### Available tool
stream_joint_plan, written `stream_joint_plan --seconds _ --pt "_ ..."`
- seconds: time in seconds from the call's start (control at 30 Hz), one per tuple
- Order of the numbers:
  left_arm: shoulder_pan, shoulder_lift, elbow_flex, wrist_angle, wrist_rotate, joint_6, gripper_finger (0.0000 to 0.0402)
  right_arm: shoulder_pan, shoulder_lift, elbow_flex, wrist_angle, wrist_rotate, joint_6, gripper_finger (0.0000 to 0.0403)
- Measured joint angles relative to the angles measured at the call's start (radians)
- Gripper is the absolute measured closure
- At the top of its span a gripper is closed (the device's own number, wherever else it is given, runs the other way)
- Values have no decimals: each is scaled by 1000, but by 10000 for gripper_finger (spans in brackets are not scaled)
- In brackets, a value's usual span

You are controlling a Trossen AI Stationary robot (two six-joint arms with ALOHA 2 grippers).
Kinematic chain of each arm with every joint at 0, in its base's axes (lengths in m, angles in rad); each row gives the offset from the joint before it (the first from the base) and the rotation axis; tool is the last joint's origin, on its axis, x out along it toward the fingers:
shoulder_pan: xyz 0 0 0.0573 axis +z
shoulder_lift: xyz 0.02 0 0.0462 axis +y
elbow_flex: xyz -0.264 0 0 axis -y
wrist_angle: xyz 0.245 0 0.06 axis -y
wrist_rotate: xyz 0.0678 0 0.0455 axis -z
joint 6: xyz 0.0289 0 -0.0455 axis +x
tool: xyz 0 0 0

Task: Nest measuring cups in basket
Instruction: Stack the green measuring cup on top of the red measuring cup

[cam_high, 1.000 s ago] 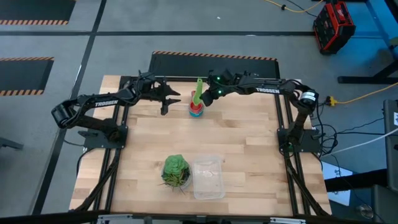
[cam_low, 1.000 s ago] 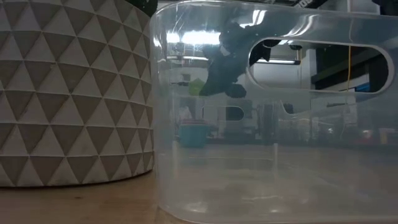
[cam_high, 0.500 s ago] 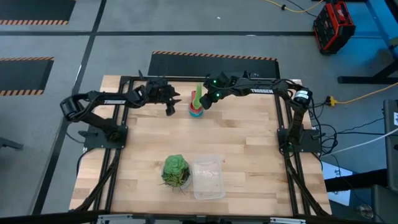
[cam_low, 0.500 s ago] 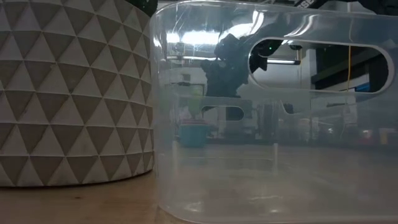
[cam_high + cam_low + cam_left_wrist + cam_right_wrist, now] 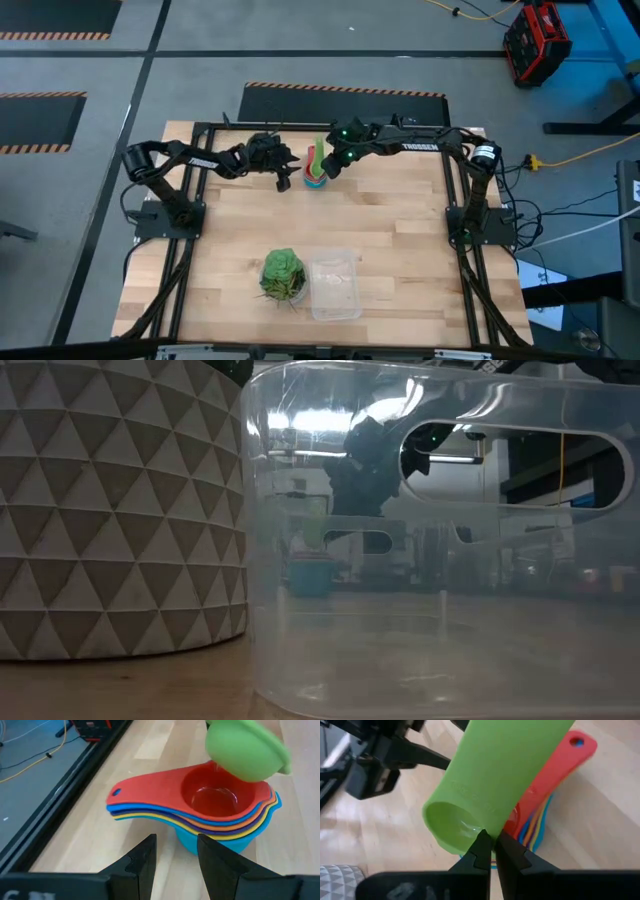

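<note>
Table (image 5: 400, 240) w/ clear basket (image 5: 335, 284) at near edge beside leafy ball (image 5: 283, 272), both well apart from the jaws. Stack of measuring cups (image 5: 200, 815), red on top, sits just ahead of left gripper (image 5: 175, 862), jaws part open, holding nothing. Right gripper (image 5: 492, 851) jaws pinched shut on green cup (image 5: 490, 795), held tilted just above the stack, prob. not touching it.

The light wooden table (image 5: 390, 230) carried a nested stack of measuring cups (image 5: 314, 179) directly beneath the right gripper (image 5: 330, 172) and just beside the left gripper (image 5: 283, 180), with a leafy ball (image 5: 282, 272) and clear basket (image 5: 335, 284) touching, well apart from both.
</note>
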Motion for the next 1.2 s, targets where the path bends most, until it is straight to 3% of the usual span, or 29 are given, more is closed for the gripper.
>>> stream_joint_plan --seconds 0.4,0.77,1.2 --pt "-34 40 0 26 -44 1 266 0 20 -1 -3 3 1 386" --pt "-33 40 0 26 -45 1 266 0 20 -1 -2 4 0 330" --pt "-33 40 0 26 -44 0 266 -24 20 -1 12 -18 3 325"
